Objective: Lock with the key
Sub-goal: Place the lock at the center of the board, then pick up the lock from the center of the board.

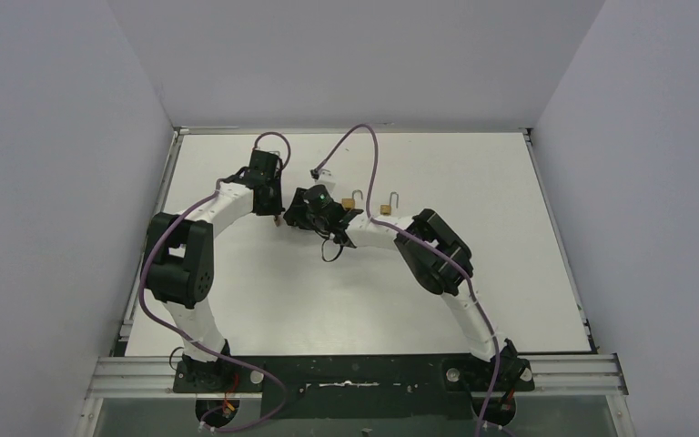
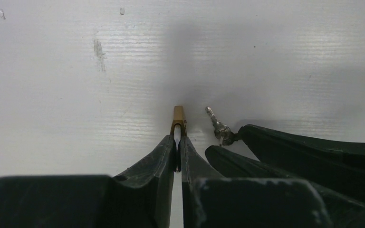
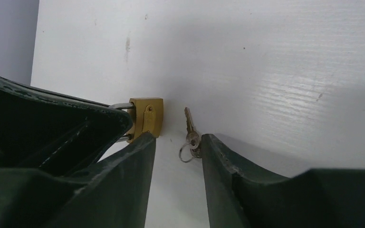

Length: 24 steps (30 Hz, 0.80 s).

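Key insertion step. My left gripper point(image 2: 178, 137) is clamped on the small brass padlock point(image 2: 178, 116), low over the white table point(image 3: 290, 71). My right gripper point(image 3: 178, 140) has its jaws apart, and the small silver key point(image 3: 188, 124) lies loose between them, just beside the padlock. Next, I reckon: pinch the key and line it up with the keyhole.

Pinched edge-on in the left gripper point(image 2: 179, 138), black fingers pressed together: small brass padlock point(image 2: 179, 118). Just to its right, small silver key point(image 2: 217, 124) on a ring, at the parted tips of the right gripper point(image 2: 228, 142). Scuffed white tabletop point(image 2: 52, 95) on the far side.
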### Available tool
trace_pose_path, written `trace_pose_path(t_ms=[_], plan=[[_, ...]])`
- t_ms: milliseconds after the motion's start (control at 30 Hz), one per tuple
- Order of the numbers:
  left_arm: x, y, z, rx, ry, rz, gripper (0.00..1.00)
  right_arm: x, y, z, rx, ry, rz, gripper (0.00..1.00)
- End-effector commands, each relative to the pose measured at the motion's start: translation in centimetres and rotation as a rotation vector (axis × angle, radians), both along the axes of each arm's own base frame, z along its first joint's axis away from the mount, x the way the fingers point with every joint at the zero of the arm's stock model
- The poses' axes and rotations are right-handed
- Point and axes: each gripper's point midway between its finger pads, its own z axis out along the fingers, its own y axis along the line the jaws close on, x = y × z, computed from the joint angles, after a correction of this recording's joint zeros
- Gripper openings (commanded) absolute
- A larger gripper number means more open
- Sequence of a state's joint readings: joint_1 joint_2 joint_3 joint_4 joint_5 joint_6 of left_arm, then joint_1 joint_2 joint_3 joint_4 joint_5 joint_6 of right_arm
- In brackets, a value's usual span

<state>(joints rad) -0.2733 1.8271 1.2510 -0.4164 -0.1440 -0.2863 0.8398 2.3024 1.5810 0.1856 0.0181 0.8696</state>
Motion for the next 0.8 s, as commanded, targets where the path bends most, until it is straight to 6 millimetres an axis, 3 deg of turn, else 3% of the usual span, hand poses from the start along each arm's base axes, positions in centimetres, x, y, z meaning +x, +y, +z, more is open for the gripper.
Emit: trace_pose_path(t_ms=[0, 133, 300, 400, 533, 667, 767], plan=[[1.8, -0.6, 2.9, -0.048, -0.102, 0.002, 0.08, 1.0, 1.8, 4.0, 0.073, -0.089, 0.013, 0.47], [1.8, -0.6, 3.2, -0.049, -0.112, -0.005, 0.19, 1.3, 1.0, 4.8, 0.05, -0.114, 0.007, 0.57], [1.9, -0.4, 3.8, -0.051, -0.123, 0.0, 0.25, 2.4, -1.7, 6.1, 0.021, -0.145, -0.041, 0.61], [2.1, 0.0, 4.5, -0.036, -0.14, 0.002, 0.34, 3.3, -4.5, 7.2, 0.005, -0.164, -0.081, 0.61], [2.2, 1.1, 6.4, 0.012, -0.185, 0.011, 0.35, 4.9, -8.9, 8.8, -0.122, -0.224, -0.127, 0.62], [2.1, 1.8, 9.1, 0.025, -0.244, 0.018, 0.37, 5.6, -13.0, 8.6, -0.359, -0.25, -0.176, 0.67], [1.8, 2.1, 11.0, 0.031, -0.272, 0.006, 0.38, 6.2, -14.4, 7.4, -0.468, -0.215, -0.172, 0.67]])
